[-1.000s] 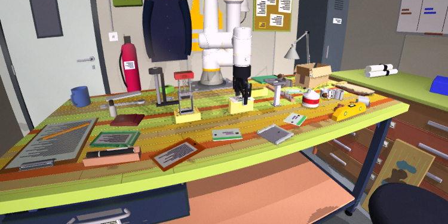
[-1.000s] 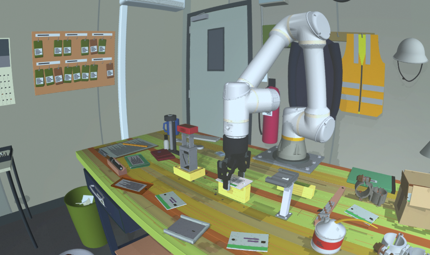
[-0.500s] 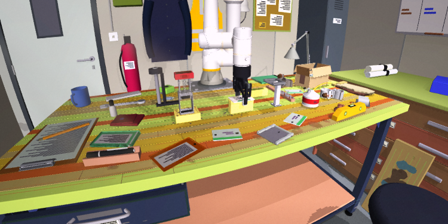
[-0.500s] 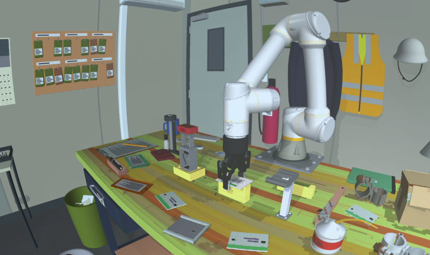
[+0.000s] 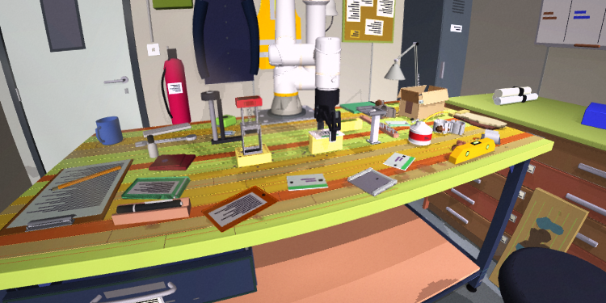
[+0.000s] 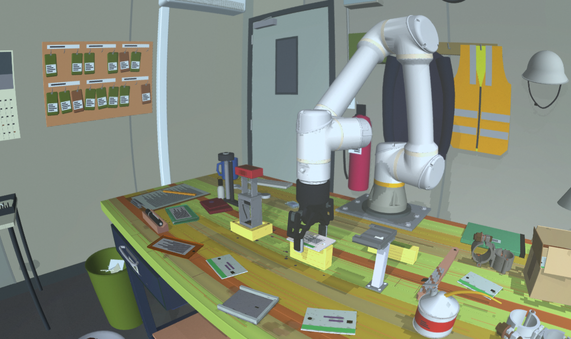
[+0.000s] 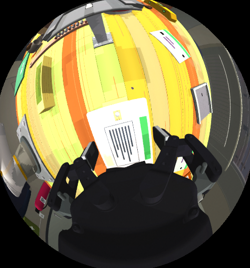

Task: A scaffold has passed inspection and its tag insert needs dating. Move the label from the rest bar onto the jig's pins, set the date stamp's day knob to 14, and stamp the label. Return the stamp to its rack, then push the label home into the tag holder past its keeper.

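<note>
At mid-bench the white label (image 7: 120,132) (image 6: 317,240) lies flat on the yellow jig block (image 5: 325,142) (image 6: 312,254). A jig pin shows through its hole (image 7: 117,114). My gripper (image 5: 329,128) (image 6: 310,234) (image 7: 125,142) hangs straight down over the label, open and holding nothing. The red-capped date stamp (image 5: 249,108) (image 6: 249,177) stands in its grey rack (image 5: 252,142) on a yellow base to the left. The grey tag holder (image 5: 372,111) (image 6: 376,236) sits on a post to the right. A yellow bar block (image 6: 399,251) lies behind that post.
A clipboard (image 5: 72,193) lies at the bench's left end. Loose cards (image 5: 307,181) (image 5: 398,160) and a grey tray (image 5: 372,181) lie near the front edge. A red-and-white can (image 5: 420,133) and a yellow level (image 5: 471,150) sit to the right.
</note>
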{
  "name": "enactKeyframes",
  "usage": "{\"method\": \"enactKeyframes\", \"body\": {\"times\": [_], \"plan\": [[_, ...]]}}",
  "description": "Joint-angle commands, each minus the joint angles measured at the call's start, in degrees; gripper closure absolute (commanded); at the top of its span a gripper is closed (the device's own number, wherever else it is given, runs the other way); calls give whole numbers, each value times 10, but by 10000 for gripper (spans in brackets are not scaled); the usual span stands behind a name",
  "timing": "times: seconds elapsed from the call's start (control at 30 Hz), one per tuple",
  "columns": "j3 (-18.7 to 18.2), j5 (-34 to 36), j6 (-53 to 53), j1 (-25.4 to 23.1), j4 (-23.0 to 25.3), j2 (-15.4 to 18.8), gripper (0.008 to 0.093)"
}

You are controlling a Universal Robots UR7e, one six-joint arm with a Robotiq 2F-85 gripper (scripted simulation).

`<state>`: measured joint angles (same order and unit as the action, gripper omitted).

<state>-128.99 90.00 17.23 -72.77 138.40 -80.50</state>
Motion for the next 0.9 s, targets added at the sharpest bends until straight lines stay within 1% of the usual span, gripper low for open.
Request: {"method": "enactKeyframes", "body": {"times": [0.0, 0.3, 0.67, 0.87], "plan": [[0, 0, 0, 0, 0, 0, 84], [2, 0, 0, 0, -5, -5, 84], [22, 0, 0, 0, -62, -42, 84], [25, 0, 0, 0, -72, -48, 84]]}}
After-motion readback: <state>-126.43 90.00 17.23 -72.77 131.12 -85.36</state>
